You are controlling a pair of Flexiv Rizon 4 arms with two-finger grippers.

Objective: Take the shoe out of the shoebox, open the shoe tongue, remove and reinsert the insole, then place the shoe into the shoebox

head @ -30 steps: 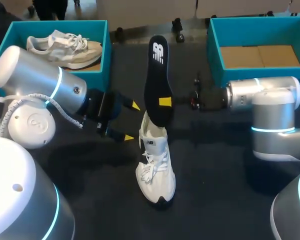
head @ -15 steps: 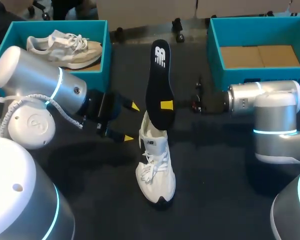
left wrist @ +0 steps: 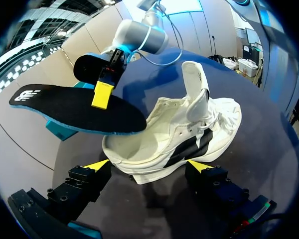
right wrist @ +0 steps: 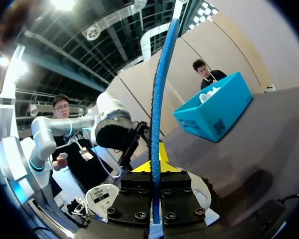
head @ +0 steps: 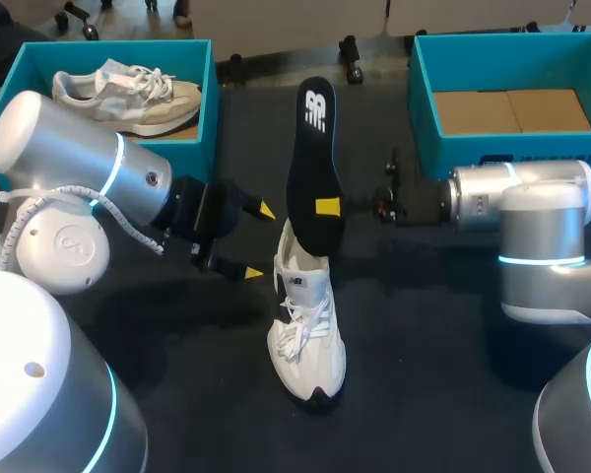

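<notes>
Right fingers clamped on thin black blue-edged insole, left fingers spread beside white laced shoe

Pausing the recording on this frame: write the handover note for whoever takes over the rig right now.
Left gripper: jaws open, holding nothing, beside the white shoe.
Right gripper: jaws shut on the black insole, held over the shoe's opening; I cannot tell whether its lower end is inside.
Shoe: on the table, tongue raised.
Done: shoe out of the box, tongue open, insole pulled out.
Left: seat the insole, then put the shoe into a box; the right shoebox shows a bare cardboard floor.
</notes>
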